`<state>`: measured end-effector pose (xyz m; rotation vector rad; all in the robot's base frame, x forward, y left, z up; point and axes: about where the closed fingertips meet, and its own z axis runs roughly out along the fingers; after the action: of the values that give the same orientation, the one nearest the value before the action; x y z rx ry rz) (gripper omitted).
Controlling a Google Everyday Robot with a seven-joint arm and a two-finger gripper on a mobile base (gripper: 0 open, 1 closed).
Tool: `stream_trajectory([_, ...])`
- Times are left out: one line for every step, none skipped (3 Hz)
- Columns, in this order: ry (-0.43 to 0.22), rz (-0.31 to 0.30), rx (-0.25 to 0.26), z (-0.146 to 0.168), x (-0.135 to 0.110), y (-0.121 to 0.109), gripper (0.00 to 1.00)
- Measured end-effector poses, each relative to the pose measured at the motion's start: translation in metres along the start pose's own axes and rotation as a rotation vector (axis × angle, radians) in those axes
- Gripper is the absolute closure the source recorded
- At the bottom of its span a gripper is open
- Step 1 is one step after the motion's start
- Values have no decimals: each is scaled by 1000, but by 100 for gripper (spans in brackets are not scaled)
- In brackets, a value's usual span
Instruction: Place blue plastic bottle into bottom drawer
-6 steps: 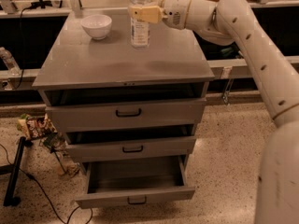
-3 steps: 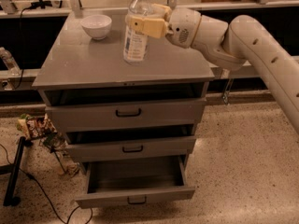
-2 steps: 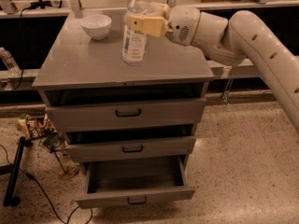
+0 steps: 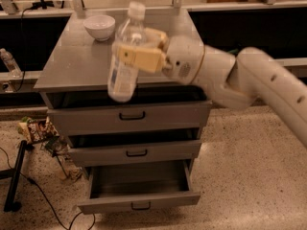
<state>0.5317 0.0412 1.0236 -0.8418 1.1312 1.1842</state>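
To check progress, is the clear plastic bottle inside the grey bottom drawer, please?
No, the gripper holds the clear plastic bottle near the cabinet top.

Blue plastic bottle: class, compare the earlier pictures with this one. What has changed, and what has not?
The gripper, shut on the blue plastic bottle, has carried it from the back of the cabinet top toward the front edge. The bottle is now tilted and lower in the picture. The white bowl and the open bottom drawer stayed as they were.

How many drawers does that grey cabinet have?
3, stacked: top drawer, middle drawer, and the bottom drawer pulled open. The gripper holds the blue plastic bottle above the cabinet front edge.
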Motion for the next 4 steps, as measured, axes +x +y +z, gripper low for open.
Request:
stream_trajectory([79,73,-67,-4,87,60,100])
stream_trajectory([95,89,-82,-1,98,68,100])
stream_trajectory([114,131,-65,-16,146,71,100])
stream_trajectory([154,130,-60,-44,222,60,100])
